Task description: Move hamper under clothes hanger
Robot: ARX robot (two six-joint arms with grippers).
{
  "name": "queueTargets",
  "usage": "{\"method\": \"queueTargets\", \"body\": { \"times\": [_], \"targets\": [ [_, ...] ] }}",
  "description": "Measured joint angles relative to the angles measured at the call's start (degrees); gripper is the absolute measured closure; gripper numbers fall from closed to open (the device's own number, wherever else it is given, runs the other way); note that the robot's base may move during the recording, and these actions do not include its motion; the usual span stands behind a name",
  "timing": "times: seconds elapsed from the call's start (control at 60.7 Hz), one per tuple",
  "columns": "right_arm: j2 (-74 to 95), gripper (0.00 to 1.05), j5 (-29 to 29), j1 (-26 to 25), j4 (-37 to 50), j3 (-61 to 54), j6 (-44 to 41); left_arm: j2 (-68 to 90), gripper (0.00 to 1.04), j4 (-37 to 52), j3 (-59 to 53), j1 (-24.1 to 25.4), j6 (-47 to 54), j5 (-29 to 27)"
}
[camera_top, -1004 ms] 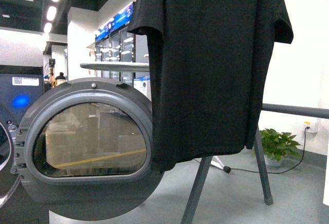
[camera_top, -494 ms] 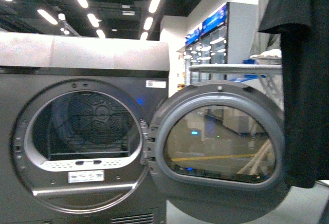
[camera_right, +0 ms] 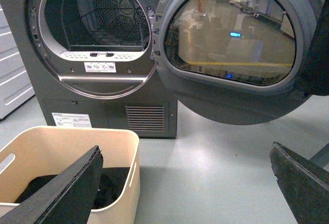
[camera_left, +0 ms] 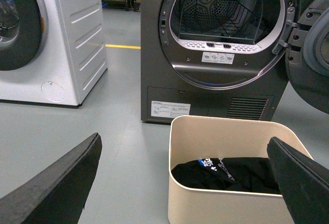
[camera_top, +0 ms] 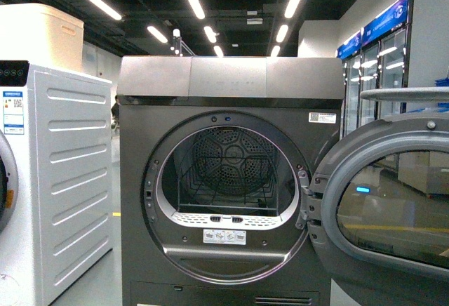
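The beige hamper (camera_left: 205, 203) stands on the grey floor in front of the open dryer, with black clothes (camera_left: 231, 175) lying in it. My left gripper (camera_left: 183, 141) hangs open above its near rim, one finger over the floor beside the hamper and one over its corner. In the right wrist view the hamper (camera_right: 126, 152) sits to one side, and my right gripper (camera_right: 185, 152) is open with one finger over it and one over bare floor. The clothes hanger's rail shows at the right edge of the front view; in the right wrist view only a black hanging garment (camera_right: 320, 44) shows at the frame's edge. The front view shows neither the hamper nor a gripper.
The grey dryer (camera_top: 231, 81) has an empty drum, and its round door (camera_right: 231, 39) swings out wide over the floor beside the hamper. A white washing machine (camera_top: 70, 180) stands left of the dryer with a cream box (camera_top: 42, 36) on top. Glass-door fridges (camera_top: 382, 60) line the back right.
The front view has swung left, from the black T-shirt on the rack and the dryer door to the dryer's open drum and the white washer.
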Motion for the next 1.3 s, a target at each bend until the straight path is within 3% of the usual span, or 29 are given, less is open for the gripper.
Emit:
{"method": "queueTargets", "body": {
  "times": [0.938, 0.971, 1.004, 1.054, 1.152, 1.301],
  "targets": [
    [0.0, 0.08, 0.0, 0.0, 0.0, 0.0, 0.0, 0.0, 0.07, 0.0, 0.0, 0.0, 0.0, 0.0],
    [0.0, 0.08, 0.0, 0.0, 0.0, 0.0, 0.0, 0.7, 0.07, -1.4, 0.4, -0.8, -1.0, -2.5],
    [0.2, 0.08, 0.8, 0.2, -0.3, 0.1, 0.5, 3.4, 0.07, -6.9, 2.4, -3.2, -4.3, -9.2],
    [2.2, 0.08, 6.6, 1.8, -4.4, 1.1, 4.2, 8.2, 0.07, -12.5, 4.1, -6.5, -8.2, -17.0],
    [6.8, 0.08, 8.3, 2.8, -3.4, 0.9, 8.7, 12.5, 0.07, -11.8, 4.1, -9.4, -11.6, -19.5],
    [16.2, 0.08, 6.2, 3.4, 5.9, 1.1, 10.5, 21.6, 0.07, -2.9, 4.1, -9.7, -12.9, -16.9]
  ]
}}
